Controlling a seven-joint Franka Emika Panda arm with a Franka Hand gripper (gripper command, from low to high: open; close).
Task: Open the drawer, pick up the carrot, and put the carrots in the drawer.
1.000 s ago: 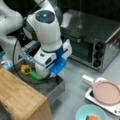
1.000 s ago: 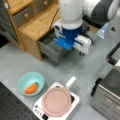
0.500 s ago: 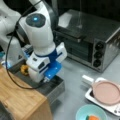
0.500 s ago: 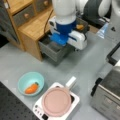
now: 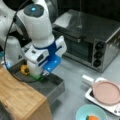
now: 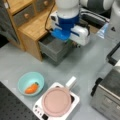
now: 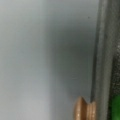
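Note:
The grey drawer (image 5: 50, 86) (image 6: 53, 48) stands pulled out from the wooden-topped cabinet (image 5: 20, 100) (image 6: 35, 27) in both front views. My gripper (image 5: 44, 74) hangs low over the drawer's front end, and the white and blue hand (image 6: 71, 31) hides its fingers. The wrist view shows the drawer's front panel (image 7: 100, 62) edge-on with a wooden knob (image 7: 83, 110). The orange carrot (image 6: 31, 88) (image 5: 93, 117) lies in a teal bowl (image 6: 23, 80) (image 5: 83, 112), well away from the gripper.
Inside the drawer lie a yellow-orange bell pepper (image 5: 25, 70) and a green vegetable (image 5: 37, 78). A silver toaster oven (image 5: 95, 37) stands behind. A pink pan (image 5: 107, 92) (image 6: 56, 101) rests on a white hob beside the bowl.
The arm has shifted slightly toward the cabinet above the open drawer. The carrot stays in its bowl.

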